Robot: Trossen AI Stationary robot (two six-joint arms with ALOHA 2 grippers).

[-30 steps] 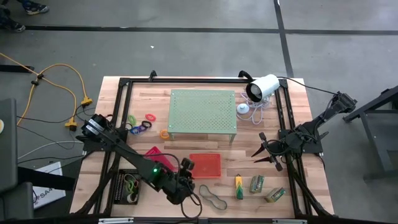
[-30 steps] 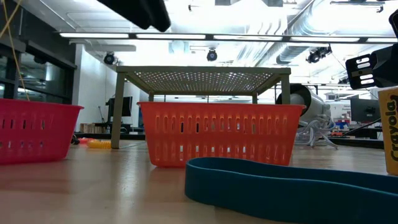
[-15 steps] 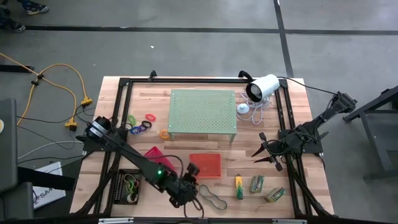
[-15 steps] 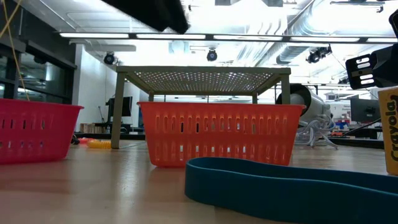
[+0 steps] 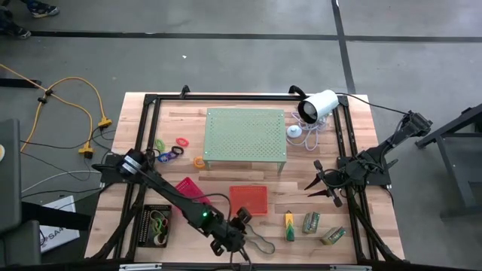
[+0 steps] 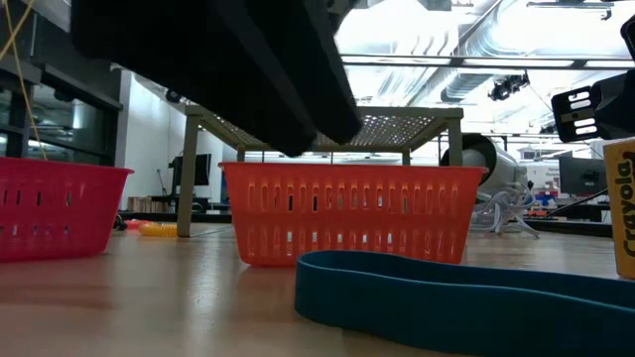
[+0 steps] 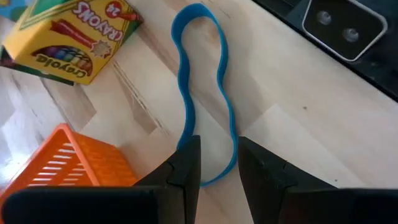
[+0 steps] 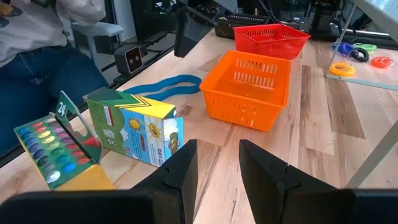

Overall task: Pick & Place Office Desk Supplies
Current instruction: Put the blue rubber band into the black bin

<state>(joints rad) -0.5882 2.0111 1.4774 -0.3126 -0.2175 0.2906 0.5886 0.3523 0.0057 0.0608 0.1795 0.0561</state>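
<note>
The left gripper (image 5: pixel 239 235) sits at the lower centre of the high view, above the blue rubber band (image 5: pixel 260 242) on the worktop (image 5: pixel 361 173). Only the left wrist view shows its fingers (image 7: pixel 186 163) slightly apart, straddling one end of the band (image 7: pixel 205 93), not clamped. The low view shows the band (image 6: pixel 466 297) lying flat before the orange tray (image 6: pixel 347 213). The right gripper (image 5: pixel 319 183) waits at centre right, fingers spread.
</note>
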